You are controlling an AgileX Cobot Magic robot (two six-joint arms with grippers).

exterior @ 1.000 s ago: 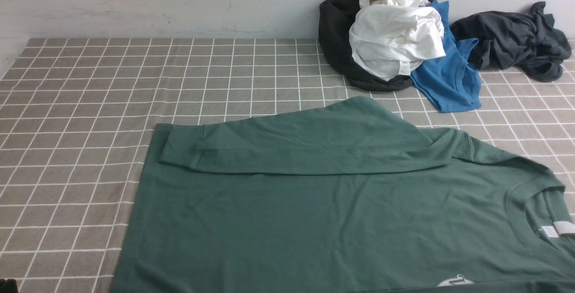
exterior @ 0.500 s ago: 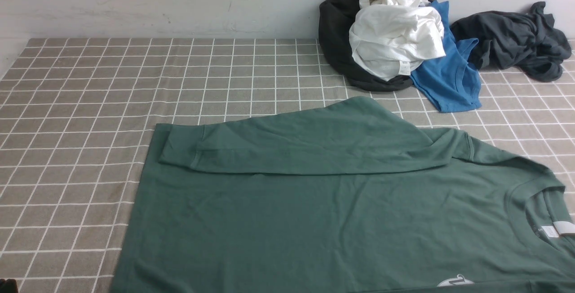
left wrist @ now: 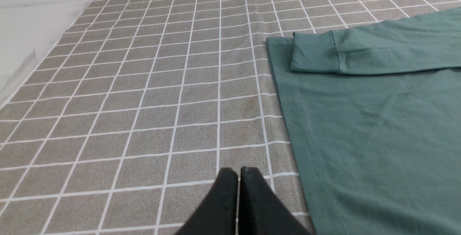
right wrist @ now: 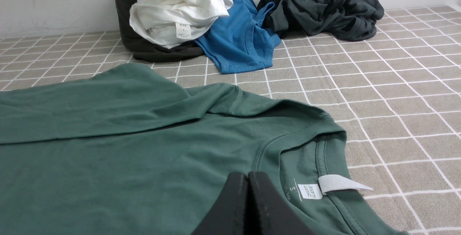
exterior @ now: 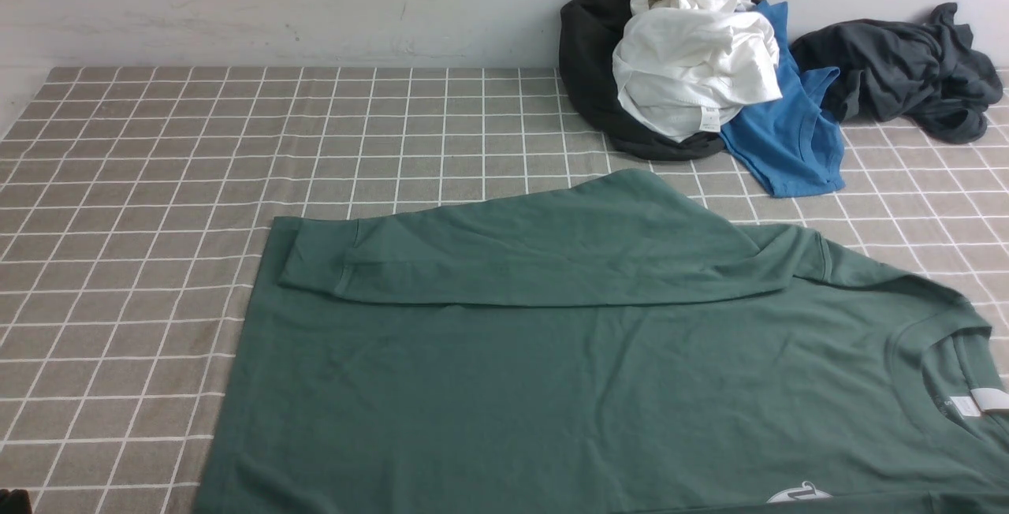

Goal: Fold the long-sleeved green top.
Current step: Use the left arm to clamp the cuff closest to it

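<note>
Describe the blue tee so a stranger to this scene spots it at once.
Look to the white wall at the back of the checked tablecloth, where a heap of clothes lies toward the right. The blue tee pokes out from under the white garment, reaching toward the green long-sleeved top. It alone is bright blue; its neighbours are white, black and dark grey.
</note>
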